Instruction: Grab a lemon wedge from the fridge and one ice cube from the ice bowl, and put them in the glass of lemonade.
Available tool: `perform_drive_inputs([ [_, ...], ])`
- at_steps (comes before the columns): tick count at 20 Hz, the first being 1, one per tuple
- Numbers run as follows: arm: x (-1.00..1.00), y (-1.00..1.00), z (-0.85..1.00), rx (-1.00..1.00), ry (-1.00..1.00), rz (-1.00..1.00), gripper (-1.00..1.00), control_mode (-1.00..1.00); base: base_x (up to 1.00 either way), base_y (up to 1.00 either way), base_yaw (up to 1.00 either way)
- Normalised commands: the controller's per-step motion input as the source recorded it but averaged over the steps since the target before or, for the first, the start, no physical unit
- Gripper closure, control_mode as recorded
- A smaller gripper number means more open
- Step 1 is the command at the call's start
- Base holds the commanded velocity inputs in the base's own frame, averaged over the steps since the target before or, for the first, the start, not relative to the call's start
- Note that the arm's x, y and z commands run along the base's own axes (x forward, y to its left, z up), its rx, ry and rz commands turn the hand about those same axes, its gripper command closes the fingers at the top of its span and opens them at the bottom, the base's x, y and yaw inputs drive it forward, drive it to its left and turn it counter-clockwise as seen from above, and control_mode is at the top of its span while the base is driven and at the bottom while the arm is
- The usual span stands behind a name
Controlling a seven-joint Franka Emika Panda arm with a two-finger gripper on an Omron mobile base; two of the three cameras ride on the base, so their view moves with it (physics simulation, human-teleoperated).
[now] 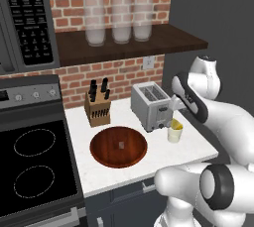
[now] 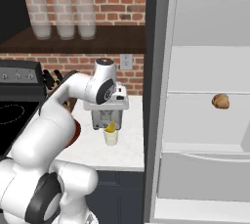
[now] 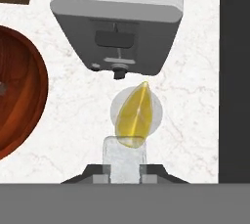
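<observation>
Above the surface's right edge, your end effector (image 3: 125,171) hangs clenched on an ice cube (image 3: 124,159), the pale block pinched between its two tips and poised just over the glass (image 3: 136,113). The lemon wedge (image 3: 133,118) already sits in that glass, tip up and leaning against the rim, so by the look of it the drop of the cube is the last step left.

The glass stands near the surface's right edge, just in front of the toaster (image 1: 151,104) and well apart from the ice bowl (image 1: 118,146), which sits mid-surface toward the front edge, in front of the knife block (image 1: 97,107). The fridge (image 2: 205,100) stands open beyond the right edge, a brown lump (image 2: 220,101) on its shelf (not your concern).

To finish well, in the hand view the cube lies toward the glass's near rim rather than over its centre; nudge forward, toward the toaster, until it sits over the open mouth beside the wedge. Lower close to the rim before you let go, since a high release could bounce the cube off the wedge and onto the surface. Open smoothly, then lift straight up so the tips clear the glass without tipping it.
</observation>
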Motion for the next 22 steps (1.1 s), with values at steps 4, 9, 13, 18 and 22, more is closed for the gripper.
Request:
perform_drive_inputs([
  [4, 0.13, 0.19, -0.03, -0.03, 0.0, 0.0, 1.0, -1.0, 0.0, 0.0, 0.0],
  [9, 0.0, 0.02, 0.0, 0.0, 0.0, 0.0, 1.0, -1.0, 0.0, 0.0, 0.0],
  [13, 0.0, 0.0, -0.14, 0.0, 0.0, 0.0, 1.0, -1.0, 0.0, 0.0, 0.0],
  [18, 0.0, 0.0, -0.24, 0.0, 0.0, 0.0, 1.0, -1.0, 0.0, 0.0, 0.0],
  [22, 0.0, 0.0, -0.1, 0.0, 0.0, 0.0, 1.0, -1.0, 0.0, 0.0, 0.0],
])
